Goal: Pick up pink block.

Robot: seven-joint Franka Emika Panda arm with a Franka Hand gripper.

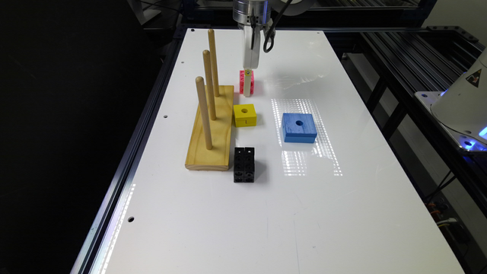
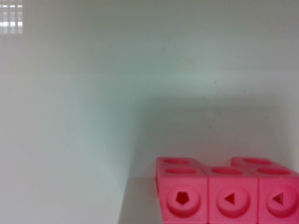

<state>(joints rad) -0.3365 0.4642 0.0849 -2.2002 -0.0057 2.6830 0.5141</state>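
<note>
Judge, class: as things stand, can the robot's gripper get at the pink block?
Probably yes. The gripper hangs right at the pink block, which sits on the white table. The wooden peg stand and yellow cube stand apart from it, leaving the way free.

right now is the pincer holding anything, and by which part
Cannot be told. The pincer is down at the small bright pink plastic block on the white table, but no grip is visible.
</note>
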